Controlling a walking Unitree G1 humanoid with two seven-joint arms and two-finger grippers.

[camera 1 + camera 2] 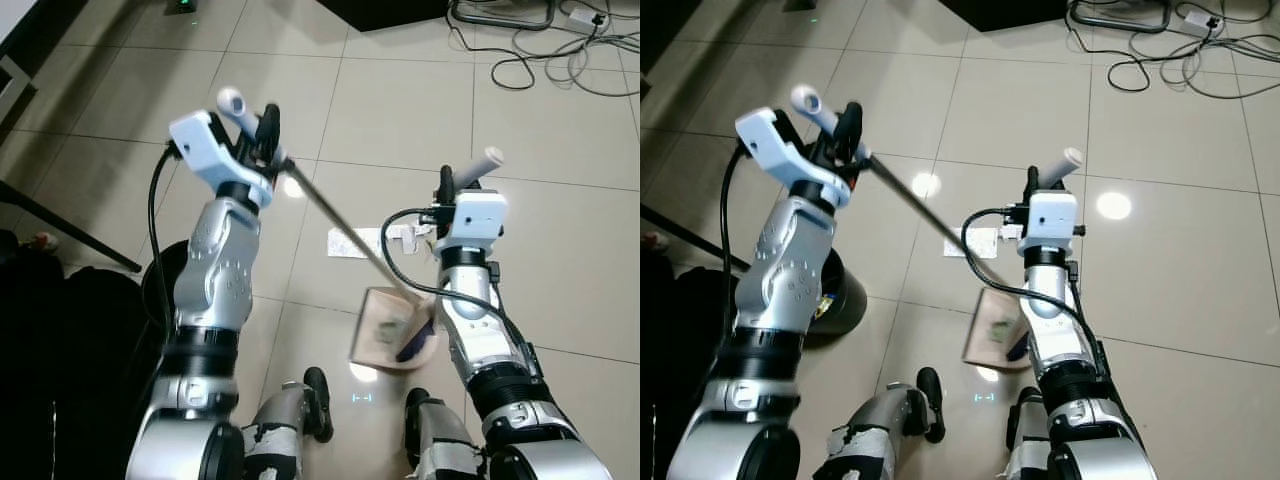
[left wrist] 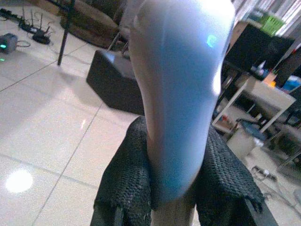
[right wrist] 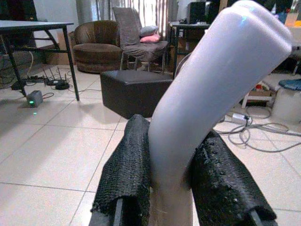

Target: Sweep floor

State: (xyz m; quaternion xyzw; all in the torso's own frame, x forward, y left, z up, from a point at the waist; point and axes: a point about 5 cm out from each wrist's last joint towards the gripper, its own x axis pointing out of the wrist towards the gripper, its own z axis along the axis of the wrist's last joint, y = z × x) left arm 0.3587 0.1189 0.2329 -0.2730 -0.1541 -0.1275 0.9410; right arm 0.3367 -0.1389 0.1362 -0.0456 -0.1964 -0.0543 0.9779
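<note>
My left gripper (image 1: 262, 133) is raised at the left and shut on the white grip (image 2: 181, 84) of a broom. The broom's thin dark pole (image 1: 345, 232) slants down to the right, to purple bristles (image 1: 415, 340). These bristles rest in a tan dustpan (image 1: 380, 330) on the tile floor just ahead of my feet. Shut on the dustpan's white upright handle (image 3: 211, 89), my right gripper (image 1: 452, 186) stands above the pan. White paper scraps (image 1: 350, 243) lie on the tiles just beyond the pan, under the pole.
A black round bin (image 1: 837, 293) stands by my left leg. Dark bags (image 1: 60, 340) and a slanted black table leg (image 1: 70, 230) lie at the left. Tangled cables (image 1: 560, 50) and a black ottoman (image 1: 385, 10) are at the far side.
</note>
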